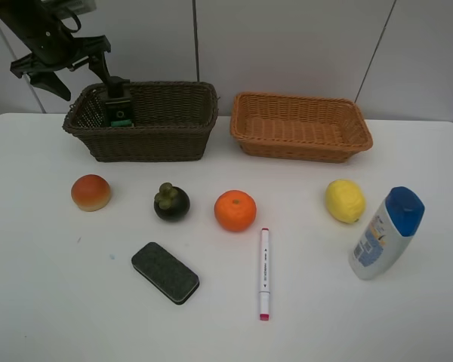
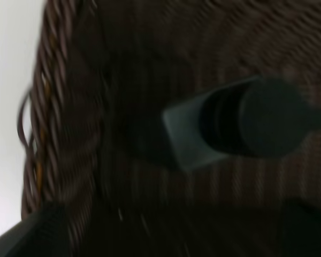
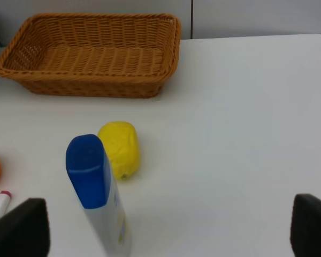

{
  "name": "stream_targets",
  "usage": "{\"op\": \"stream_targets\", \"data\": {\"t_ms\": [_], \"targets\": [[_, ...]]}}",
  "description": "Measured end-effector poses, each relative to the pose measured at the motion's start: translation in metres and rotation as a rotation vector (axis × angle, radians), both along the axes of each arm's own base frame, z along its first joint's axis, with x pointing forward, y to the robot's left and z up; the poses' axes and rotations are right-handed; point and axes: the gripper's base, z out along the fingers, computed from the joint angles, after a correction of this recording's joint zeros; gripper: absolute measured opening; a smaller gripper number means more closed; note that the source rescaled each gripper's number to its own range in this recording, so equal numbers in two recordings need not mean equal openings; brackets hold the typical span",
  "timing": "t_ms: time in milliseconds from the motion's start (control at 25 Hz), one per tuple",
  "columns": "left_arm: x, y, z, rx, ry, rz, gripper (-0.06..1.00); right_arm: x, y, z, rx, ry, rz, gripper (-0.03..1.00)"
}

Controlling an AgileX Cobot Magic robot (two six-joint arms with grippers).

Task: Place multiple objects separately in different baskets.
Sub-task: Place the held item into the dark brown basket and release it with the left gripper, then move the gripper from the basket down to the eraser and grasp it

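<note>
In the dark basket (image 1: pixel 151 139) lies the bottle (image 1: pixel 121 113); my left gripper (image 2: pixel 166 230) and right gripper (image 3: pixel 166 225) gape empty; seven more wait on the table (image 1: pixel 53 302).

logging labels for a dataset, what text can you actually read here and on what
Nothing can be read in any view.
Blue-capped bottle: label print too small to read.
Marker: barrel marks too small.
Green bottle in the dark basket: label too small and blurred.

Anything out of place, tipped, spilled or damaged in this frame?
Nothing stands out. The dark green bottle sits inside the dark brown basket. The white bottle stands upright on the table, and nothing looks spilled or damaged.
</note>
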Motion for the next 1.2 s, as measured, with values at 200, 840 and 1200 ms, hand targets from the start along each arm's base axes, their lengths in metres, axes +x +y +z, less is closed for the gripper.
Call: {"op": "stream_targets", "data": {"t_ms": [200, 840, 1200], "targets": [[-0.012, -0.001, 0.032, 0.002, 0.093, 0.001, 0.92, 0.000, 0.000, 0.000, 0.000, 0.000, 0.000, 1.00], [-0.212, -0.102, -0.005, 0.040, 0.530, -0.152, 0.92, 0.000, 0.000, 0.000, 0.000, 0.000, 0.000, 1.00], [-0.254, -0.147, -0.044, 0.047, 0.529, -0.049, 0.92, 0.000, 0.000, 0.000, 0.000, 0.000, 0.000, 1.00]]}}
